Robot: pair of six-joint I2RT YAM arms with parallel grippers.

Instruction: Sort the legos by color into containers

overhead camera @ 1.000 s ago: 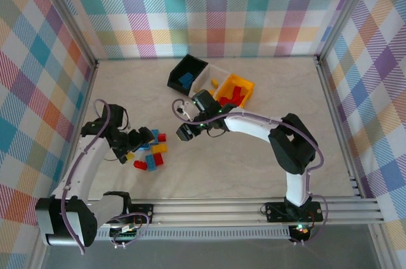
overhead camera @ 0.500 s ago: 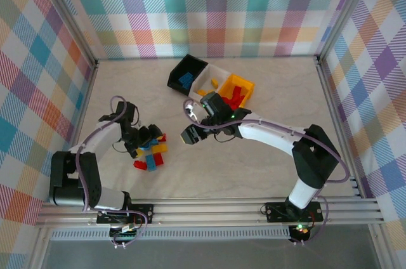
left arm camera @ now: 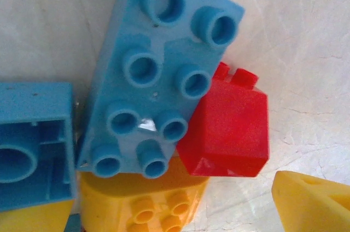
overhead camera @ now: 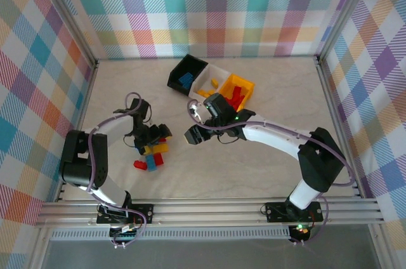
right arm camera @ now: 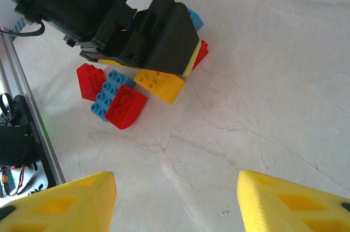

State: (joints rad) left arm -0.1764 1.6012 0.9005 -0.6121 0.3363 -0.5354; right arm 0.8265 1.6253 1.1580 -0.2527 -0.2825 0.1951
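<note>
Your left end effector [overhead camera: 151,137] has swung in over the lego pile [overhead camera: 153,158], jaws spread wide and empty, blue brick [left arm camera: 158,73] directly beneath; right end effector [overhead camera: 193,134] hangs released nearby, so expect a pick.

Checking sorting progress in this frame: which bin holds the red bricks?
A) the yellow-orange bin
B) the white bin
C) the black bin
A: in the top view the red bricks lie in the yellow-orange bin, while the black bin holds blue bricks and the white bin a yellow brick.
</note>
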